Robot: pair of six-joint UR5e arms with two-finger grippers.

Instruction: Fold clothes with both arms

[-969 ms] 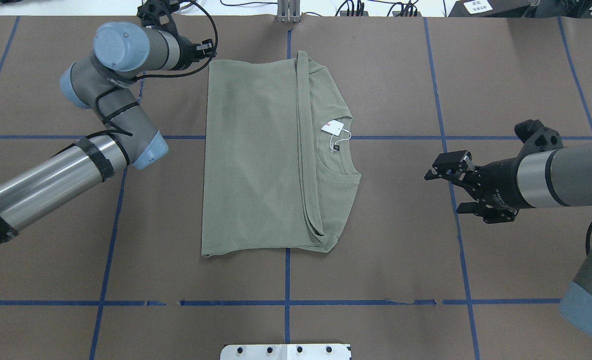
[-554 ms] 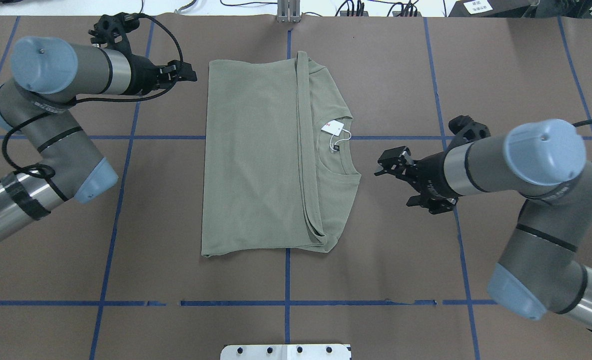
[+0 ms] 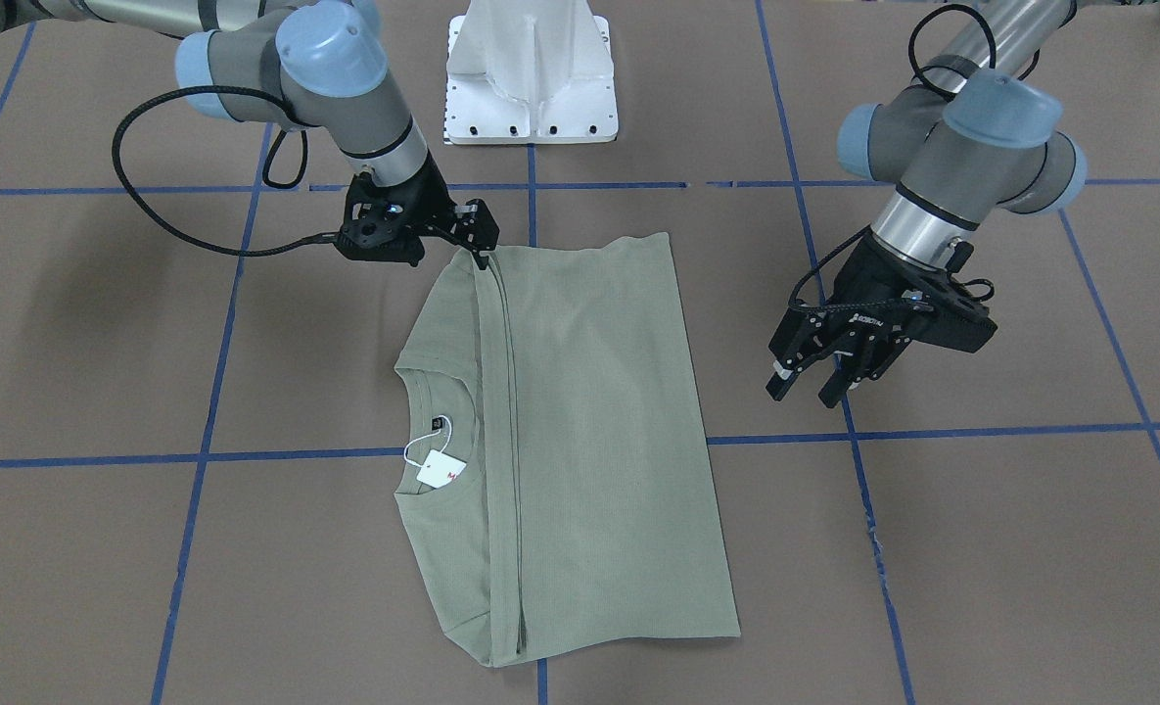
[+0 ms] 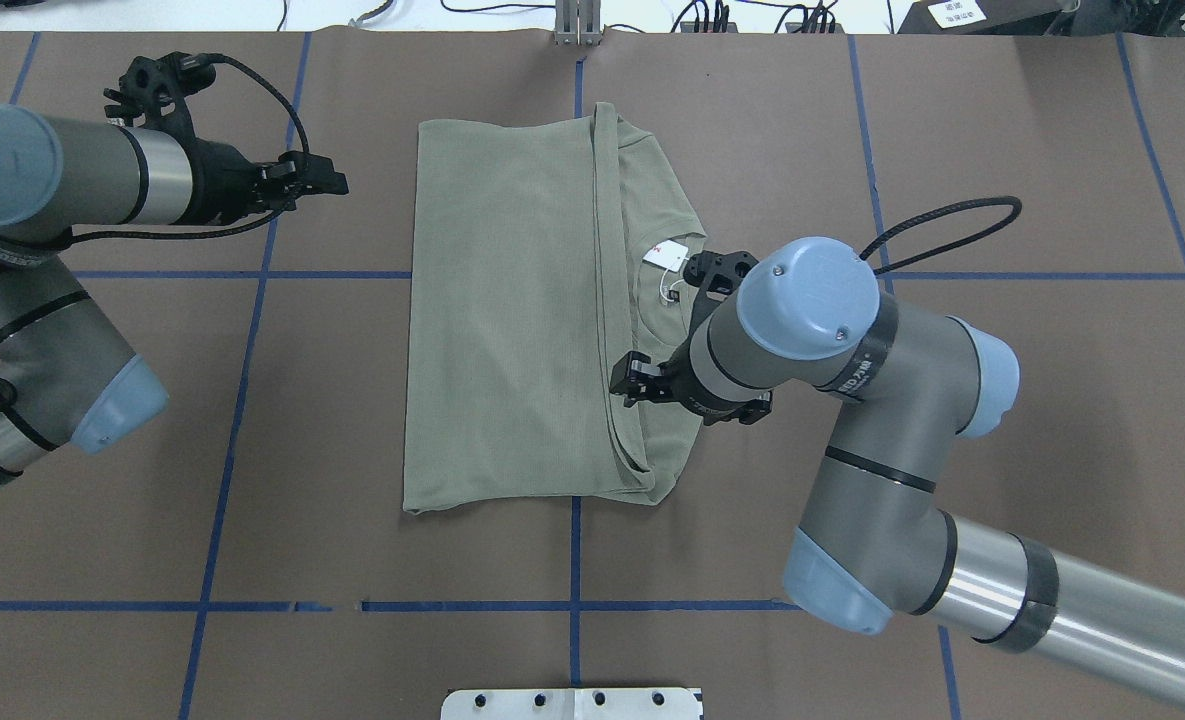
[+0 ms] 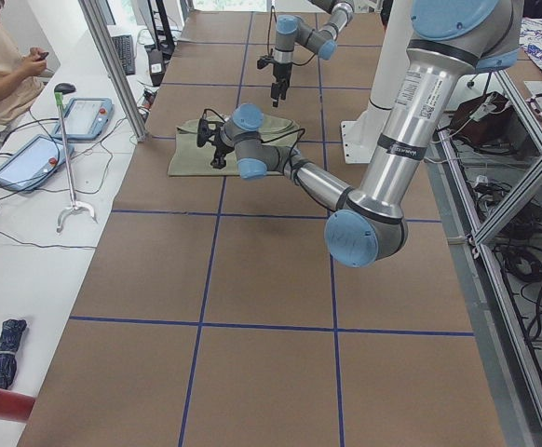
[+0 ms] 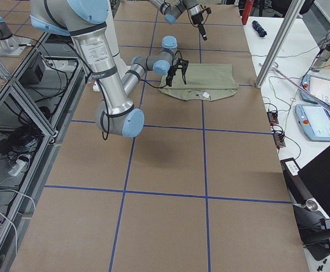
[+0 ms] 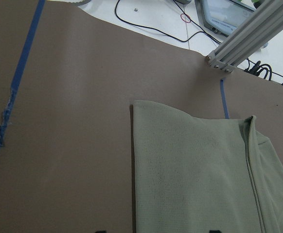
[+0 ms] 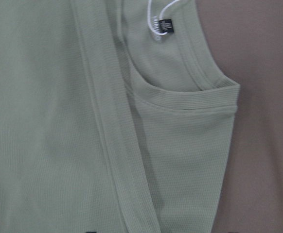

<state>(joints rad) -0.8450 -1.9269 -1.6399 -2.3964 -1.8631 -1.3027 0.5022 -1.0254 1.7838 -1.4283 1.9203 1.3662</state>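
Shirt (image 4: 502, 320) lies half-folded mid-table (image 4: 952, 150). Right gripper (image 4: 626, 378), jaws spread, hovers over its 5 o'clock corner; left gripper (image 4: 324, 176), fingers likewise apart, sits off its 10 o'clock corner. Pinch all layers at matching corners, then lift evenly

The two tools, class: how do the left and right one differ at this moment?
The left tool hangs over bare table beside the shirt; the right tool hangs over the shirt, by its folded edge. The left tool's camera sees mostly table; the right tool's, almost only shirt. Both are open and empty.
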